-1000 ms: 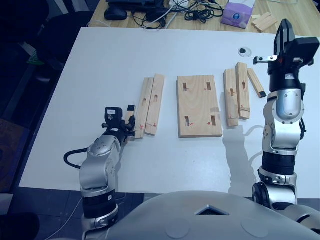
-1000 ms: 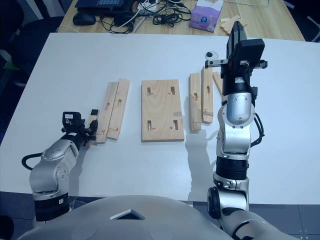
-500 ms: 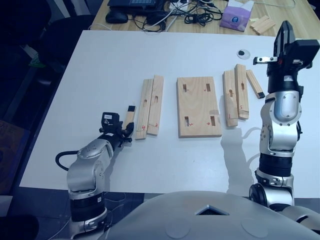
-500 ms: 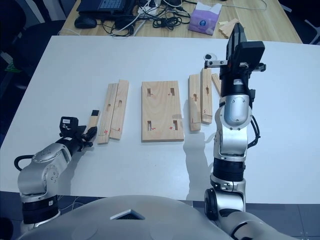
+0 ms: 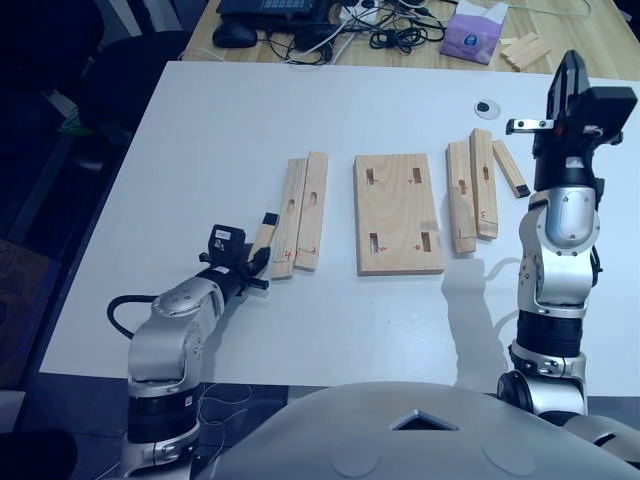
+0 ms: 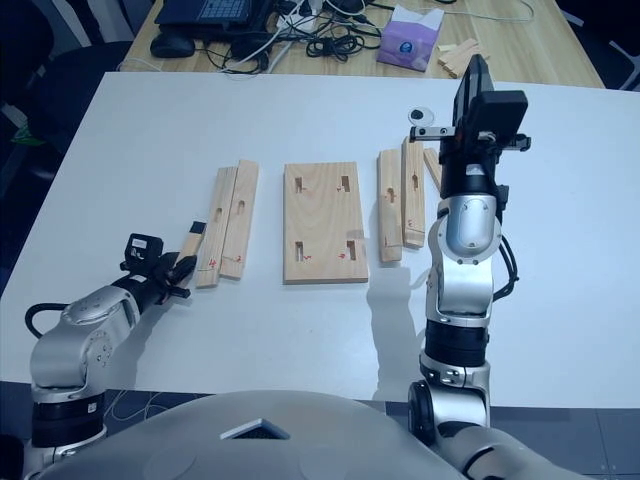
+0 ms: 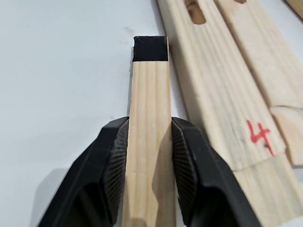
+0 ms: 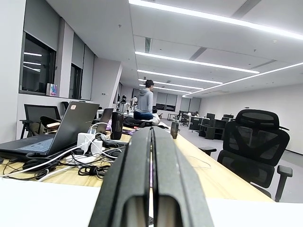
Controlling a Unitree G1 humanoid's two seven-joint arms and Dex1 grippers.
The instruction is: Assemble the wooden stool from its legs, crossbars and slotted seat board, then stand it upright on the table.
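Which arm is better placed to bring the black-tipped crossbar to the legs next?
Left, I think. The left jaws are shut on the crossbar, close beside the two legs left of the seat board. The right jaws are shut, empty, raised high at the far right.

Cropped ends, tiny marks
The crossbar clamped in the left jaws runs off the wrist view's edge, its near end unseen; the legs beside it are cropped too. Red marks on the seat board are too small to read.
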